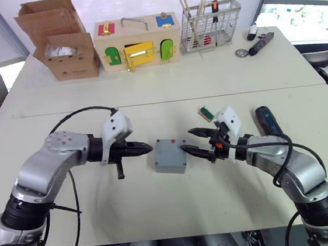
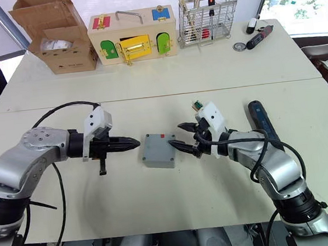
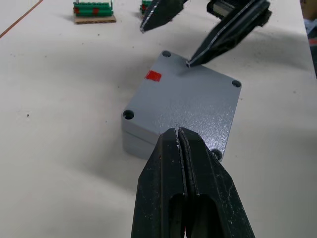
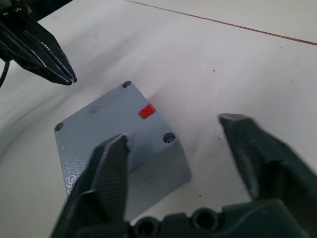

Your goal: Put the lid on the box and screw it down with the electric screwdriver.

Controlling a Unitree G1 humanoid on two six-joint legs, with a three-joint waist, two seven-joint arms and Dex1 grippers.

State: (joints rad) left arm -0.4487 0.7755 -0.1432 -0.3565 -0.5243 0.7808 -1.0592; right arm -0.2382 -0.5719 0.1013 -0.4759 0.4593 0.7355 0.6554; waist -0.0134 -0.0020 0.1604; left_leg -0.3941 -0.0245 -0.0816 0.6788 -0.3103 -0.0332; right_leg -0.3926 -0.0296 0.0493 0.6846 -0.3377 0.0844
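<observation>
**Lid sitting on the box between two grippers**

The white desk [image 1: 161, 205] is filling most of the head view. Along its upper edge, the brown cardboard box [image 1: 61, 42] is standing at the upper left, the wooden box with coloured doors [image 1: 138, 43] just right of it, and a wire basket [image 1: 209, 25] of sticks and tools further right. A small black-and-red tool [image 1: 261, 43] is lying at the upper right.

Near the centre of the frame, the grey box [image 1: 170, 156] is resting on the desk with the lid [image 3: 190, 101] lying flat on top of it, a red mark near one edge of the lid. The electric screwdriver [image 1: 267, 121] is lying at centre right, behind the right arm.

The left gripper [image 1: 145, 149] is hovering just left of the box, its fingers [image 3: 181, 168] pressed together and holding nothing. The right gripper [image 1: 194, 142] is reaching in from the right, its fingers [image 4: 111, 168] spread wide, one tip touching the lid's edge. A small green part [image 1: 206, 114] is lying just above the right gripper.
</observation>
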